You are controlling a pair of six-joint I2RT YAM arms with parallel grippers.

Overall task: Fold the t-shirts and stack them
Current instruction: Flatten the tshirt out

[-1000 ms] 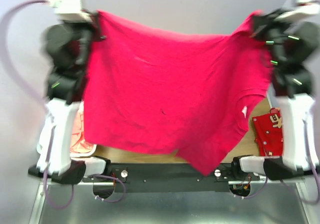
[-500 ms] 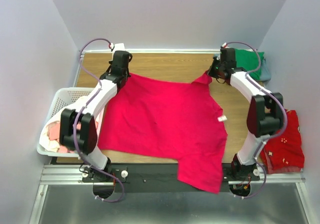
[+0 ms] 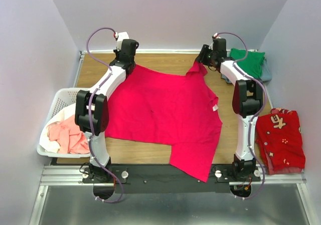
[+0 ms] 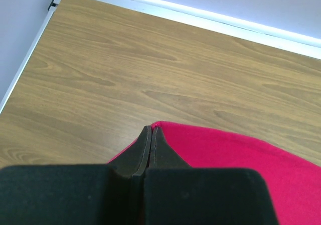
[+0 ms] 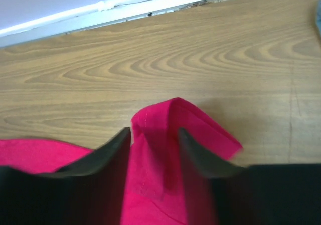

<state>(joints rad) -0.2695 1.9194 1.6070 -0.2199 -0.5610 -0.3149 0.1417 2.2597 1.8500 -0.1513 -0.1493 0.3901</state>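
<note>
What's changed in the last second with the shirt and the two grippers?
The crimson t-shirt, which was held up spread in the air, has come down flat onto the table. The right gripper has opened, letting go of its corner. The left gripper stays shut on the other corner. The basket and green t-shirt have not moved.

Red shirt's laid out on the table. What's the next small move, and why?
Probably open the left gripper. Its jaws are pinched shut on one far corner of the shirt, which lies spread on the table, while the right gripper already stands open around the other far corner.
</note>
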